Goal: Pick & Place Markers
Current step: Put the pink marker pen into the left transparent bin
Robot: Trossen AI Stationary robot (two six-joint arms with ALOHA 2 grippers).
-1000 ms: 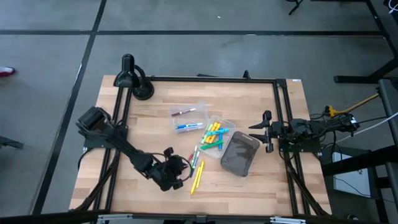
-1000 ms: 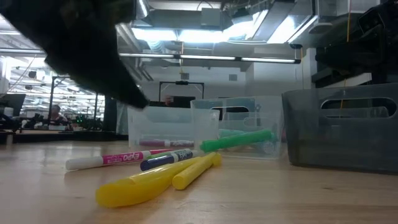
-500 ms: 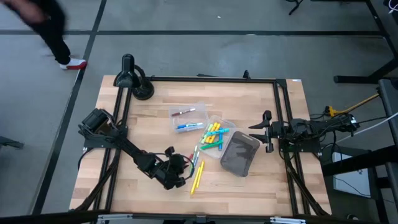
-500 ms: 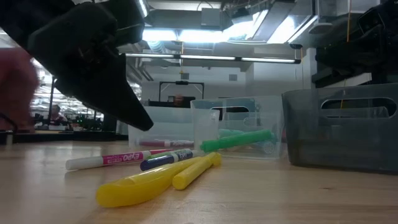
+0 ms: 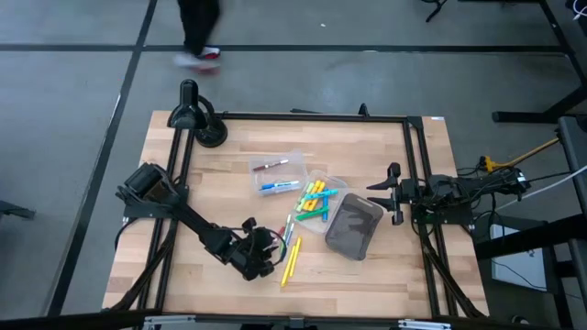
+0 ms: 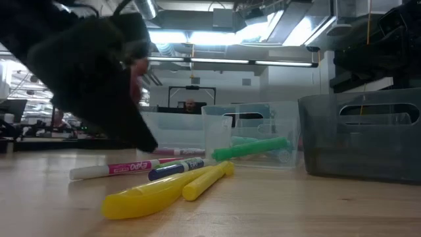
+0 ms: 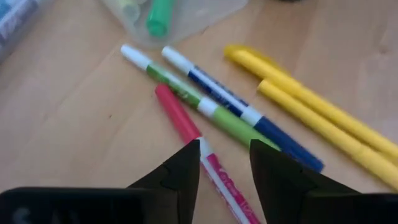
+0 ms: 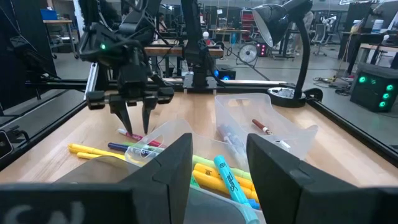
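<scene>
Left gripper (image 5: 273, 256): at about 7 o'clock on the tabletop (image 5: 367, 275), jaws apart, tips poised over the pink marker (image 7: 186, 127), gripping nothing.
Loose markers (image 5: 290, 246): lying on the wood at 6 o'clock, just right of the left gripper: pink, green (image 7: 186, 94), blue (image 7: 236, 106) and two yellow (image 7: 311, 118).
Writing: the pink marker reads "EXPO" (image 6: 135, 167) in the low view.
Clear trays (image 5: 278, 171): near centre, holding a few markers; the 3 o'clock one holds yellow, green and blue highlighters (image 5: 315, 202).
Grey bin (image 5: 354, 226): right of the trays.
Right gripper (image 5: 395, 193): waiting at 3 o'clock, jaws apart.
</scene>
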